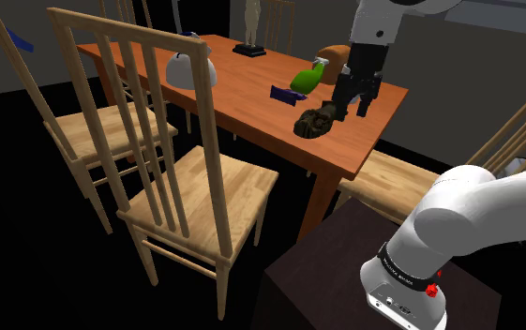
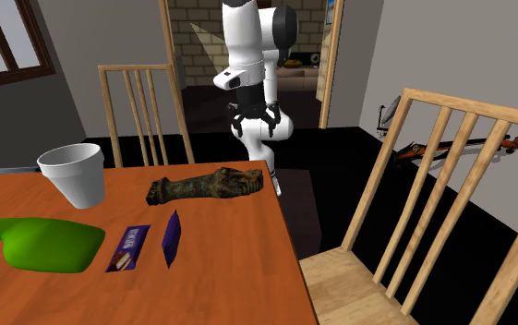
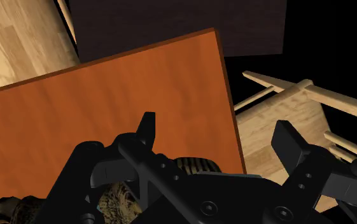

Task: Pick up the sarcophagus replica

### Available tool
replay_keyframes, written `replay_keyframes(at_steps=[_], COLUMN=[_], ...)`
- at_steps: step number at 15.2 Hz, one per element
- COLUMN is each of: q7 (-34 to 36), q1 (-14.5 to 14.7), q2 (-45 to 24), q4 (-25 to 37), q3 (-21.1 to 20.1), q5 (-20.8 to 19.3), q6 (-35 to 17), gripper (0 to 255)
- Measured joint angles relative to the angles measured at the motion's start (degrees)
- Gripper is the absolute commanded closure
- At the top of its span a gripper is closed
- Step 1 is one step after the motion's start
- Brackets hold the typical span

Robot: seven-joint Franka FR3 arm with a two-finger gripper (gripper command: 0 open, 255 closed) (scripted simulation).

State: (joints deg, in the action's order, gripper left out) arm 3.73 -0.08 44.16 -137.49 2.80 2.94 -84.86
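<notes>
The sarcophagus replica (image 1: pixel 315 120) is a long, dark olive-brown mottled figure lying flat on the orange-brown wooden table (image 1: pixel 251 94), near the corner closest to the stand. In the second exterior view the sarcophagus replica (image 2: pixel 206 186) lies along the table's far edge. My black gripper (image 1: pixel 353 105) hangs open just above and to the shoulder view's right of it, touching nothing. From across the table the gripper (image 2: pixel 253 123) shows above and behind the replica. In the wrist view the fingers (image 3: pixel 146 130) stand wide apart around the gripper (image 3: pixel 219 137), with the replica (image 3: pixel 116 200) partly hidden behind the hand.
A green object (image 2: pixel 40 242), a white cup (image 2: pixel 75 173) and two purple packets (image 2: pixel 129 247) lie on the table beyond the replica. A small statue (image 1: pixel 249 28) stands at the far end. Wooden chairs (image 1: pixel 181 187) surround the table; another chair (image 3: pixel 285 114) is beside the corner.
</notes>
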Motion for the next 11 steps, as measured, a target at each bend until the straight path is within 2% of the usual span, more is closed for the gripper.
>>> replay_keyframes(at_steps=[3, 11], q7=[2.5, 19.6], q1=[-1.3, -8.6], q2=[-2.4, -17.5], q4=[0.9, 8.1], q3=[0.1, 1.1], q5=[0.4, 3.3], q6=[-1.6, -11.0], gripper=[0, 0])
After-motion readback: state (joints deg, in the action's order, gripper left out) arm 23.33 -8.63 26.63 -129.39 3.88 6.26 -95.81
